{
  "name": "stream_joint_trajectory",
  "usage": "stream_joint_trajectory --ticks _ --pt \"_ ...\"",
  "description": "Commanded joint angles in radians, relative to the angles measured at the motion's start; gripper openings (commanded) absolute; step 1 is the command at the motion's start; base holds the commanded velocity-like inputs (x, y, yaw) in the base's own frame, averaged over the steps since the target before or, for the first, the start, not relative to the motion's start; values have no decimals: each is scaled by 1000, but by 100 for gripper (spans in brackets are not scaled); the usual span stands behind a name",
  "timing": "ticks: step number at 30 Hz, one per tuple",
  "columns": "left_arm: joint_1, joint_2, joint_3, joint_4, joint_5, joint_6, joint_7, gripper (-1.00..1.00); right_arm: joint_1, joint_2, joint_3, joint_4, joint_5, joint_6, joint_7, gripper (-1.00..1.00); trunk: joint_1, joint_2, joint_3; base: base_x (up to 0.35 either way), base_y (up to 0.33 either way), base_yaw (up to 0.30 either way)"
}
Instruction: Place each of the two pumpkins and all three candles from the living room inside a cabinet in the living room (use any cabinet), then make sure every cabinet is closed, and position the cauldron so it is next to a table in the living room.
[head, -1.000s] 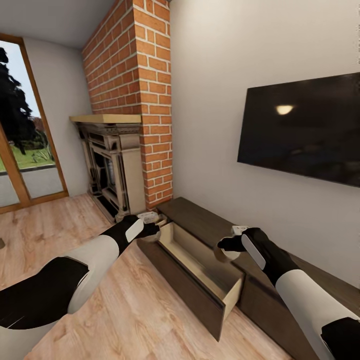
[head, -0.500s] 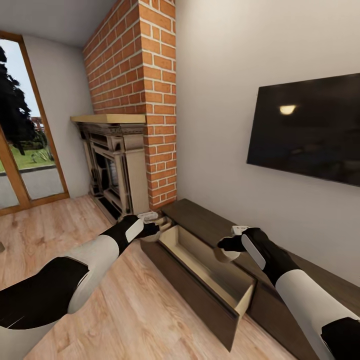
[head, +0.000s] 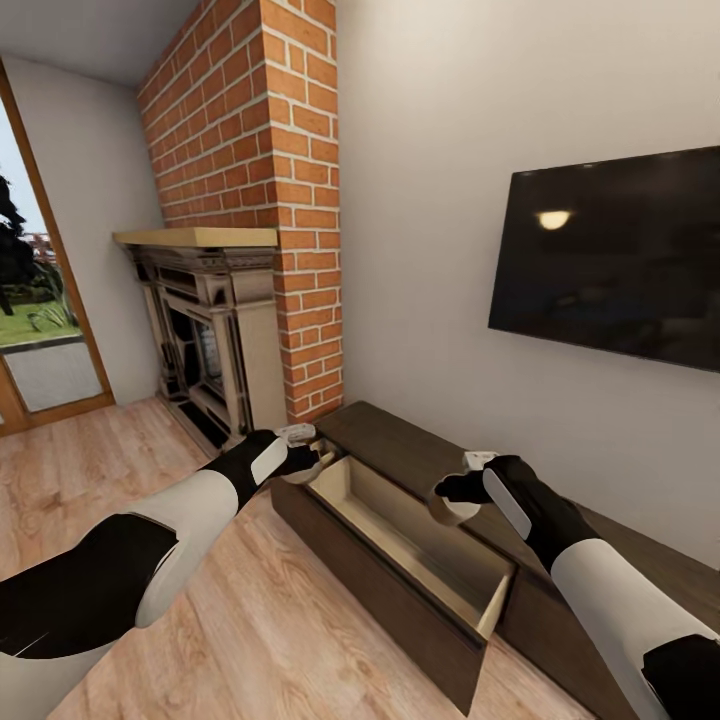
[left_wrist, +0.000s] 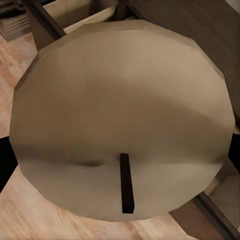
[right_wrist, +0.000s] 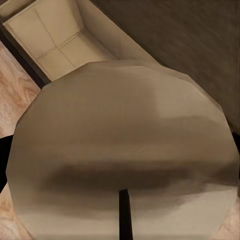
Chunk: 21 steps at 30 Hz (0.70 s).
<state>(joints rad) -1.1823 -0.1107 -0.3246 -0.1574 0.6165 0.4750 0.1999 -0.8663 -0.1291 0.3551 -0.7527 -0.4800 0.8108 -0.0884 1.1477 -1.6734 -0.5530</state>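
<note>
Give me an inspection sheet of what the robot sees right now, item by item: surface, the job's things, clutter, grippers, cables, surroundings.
Surface: wooden floor; dark top of the cabinet is bare where visible.
Job's things: cabinet drawer is pulled out, its pale interior bare where visible. One candle in the left gripper, another candle in the right gripper, each seen wick-end on in the wrist views.
Clutter: nothing seen.
Grippers: left gripper is shut on a candle near the drawer's far end; right gripper is shut on a candle above the drawer.
Cables: nothing seen.
Surroundings: brick chimney, fireplace, wall television, glazed door.
</note>
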Motion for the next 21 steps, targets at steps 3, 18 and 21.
stream_joint_trajectory --ticks 3,18,21 --pt "0 0 -7 -2 9 4 7 -100 -1 -1 5 -1 -10 2 -10 -100 0 -1 -1 114 100 -3" --pt "0 0 -7 -2 9 5 7 -100 -1 -1 5 -1 -9 3 -10 -100 0 -1 -1 175 245 -111" --pt "0 0 -7 -2 9 5 7 -100 -1 -1 5 -1 -9 2 -10 -100 0 -1 -1 8 318 -291"
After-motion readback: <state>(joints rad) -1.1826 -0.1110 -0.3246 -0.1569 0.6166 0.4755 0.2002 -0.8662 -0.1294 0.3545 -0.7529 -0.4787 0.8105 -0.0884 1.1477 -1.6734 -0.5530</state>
